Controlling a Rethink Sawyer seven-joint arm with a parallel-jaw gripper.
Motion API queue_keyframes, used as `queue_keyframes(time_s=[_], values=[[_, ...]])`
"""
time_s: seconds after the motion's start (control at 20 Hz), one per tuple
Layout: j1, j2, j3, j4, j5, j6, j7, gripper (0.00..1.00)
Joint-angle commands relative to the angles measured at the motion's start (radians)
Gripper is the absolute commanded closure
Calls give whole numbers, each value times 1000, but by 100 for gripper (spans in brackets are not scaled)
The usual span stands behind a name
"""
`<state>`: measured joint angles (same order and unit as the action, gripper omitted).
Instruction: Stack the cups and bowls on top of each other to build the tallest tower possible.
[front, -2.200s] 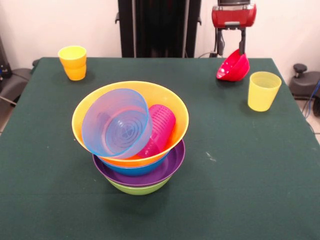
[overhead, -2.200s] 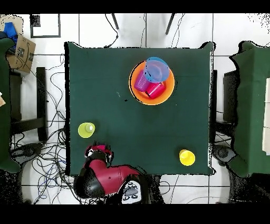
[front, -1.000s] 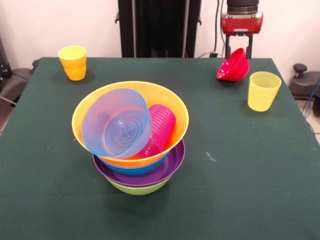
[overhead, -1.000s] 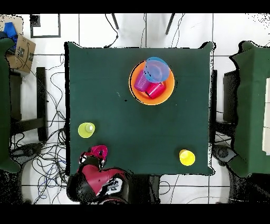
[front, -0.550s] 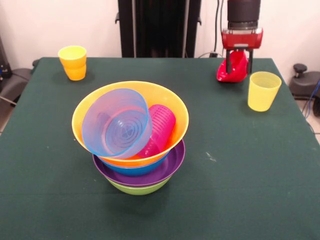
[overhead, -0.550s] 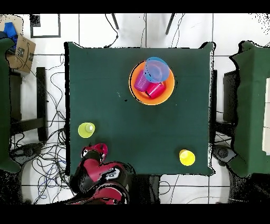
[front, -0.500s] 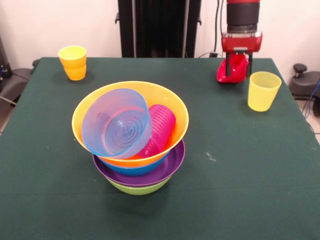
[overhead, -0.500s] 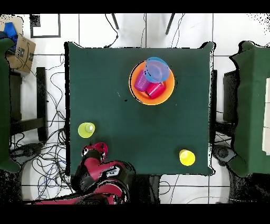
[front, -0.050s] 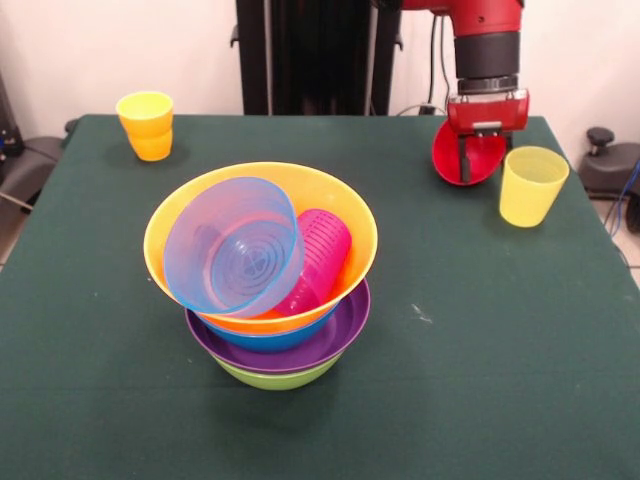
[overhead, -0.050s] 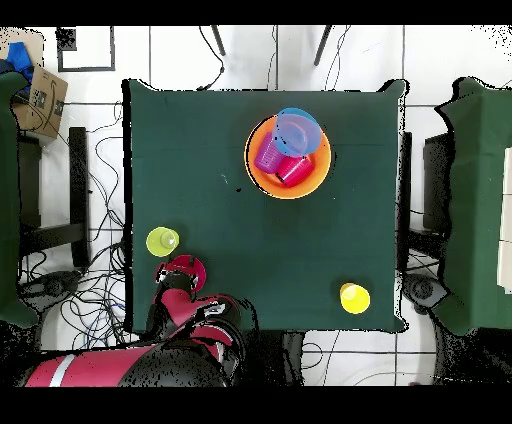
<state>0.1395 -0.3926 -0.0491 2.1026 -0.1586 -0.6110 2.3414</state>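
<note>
The tower stands mid-table: a green bowl (front, -0.050s: 280, 376) at the bottom, then purple (front, -0.050s: 345, 325), blue (front, -0.050s: 262, 339) and the wide orange bowl (front, -0.050s: 345, 205) on top. Inside the orange bowl (overhead, -0.050s: 318, 175) lie a translucent blue small bowl (front, -0.050s: 235, 245), a purple cup (front, -0.050s: 315, 258) and a red cup (overhead, -0.050s: 293, 170). My gripper (front, -0.050s: 476, 165) is open at the rim of the small red-pink bowl (front, -0.050s: 450, 160), which is tipped on edge at the table's far right. A pale yellow cup (front, -0.050s: 532, 186) stands just right of it. An orange-yellow cup (front, -0.050s: 147, 125) stands at the far left corner.
In the overhead view the red-pink bowl (overhead, -0.050s: 181, 271) is near the table's edge, close beside the pale yellow cup (overhead, -0.050s: 162, 241). The orange-yellow cup (overhead, -0.050s: 354, 297) sits by the opposite near corner. Cables cover the floor beside the table.
The arm has come down and forward at the red-pink bowl, which has turned more on edge. The pale yellow cup has shifted slightly. The tower is unchanged.
</note>
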Motion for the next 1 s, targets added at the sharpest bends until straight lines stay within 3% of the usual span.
queue_keyframes(time_s=[0.05, 0.1, 0.15, 0.7, 1.0], values=[[-34, 123, 35, -171, 10, 64, 62, 0], [-32, 121, 34, -169, 13, 67, 63, 0], [-29, 120, 31, -168, 16, 66, 63, 100], [-56, 99, 39, -172, -21, 117, 43, 100], [-98, 23, 56, -122, -52, 243, 27, 100]])
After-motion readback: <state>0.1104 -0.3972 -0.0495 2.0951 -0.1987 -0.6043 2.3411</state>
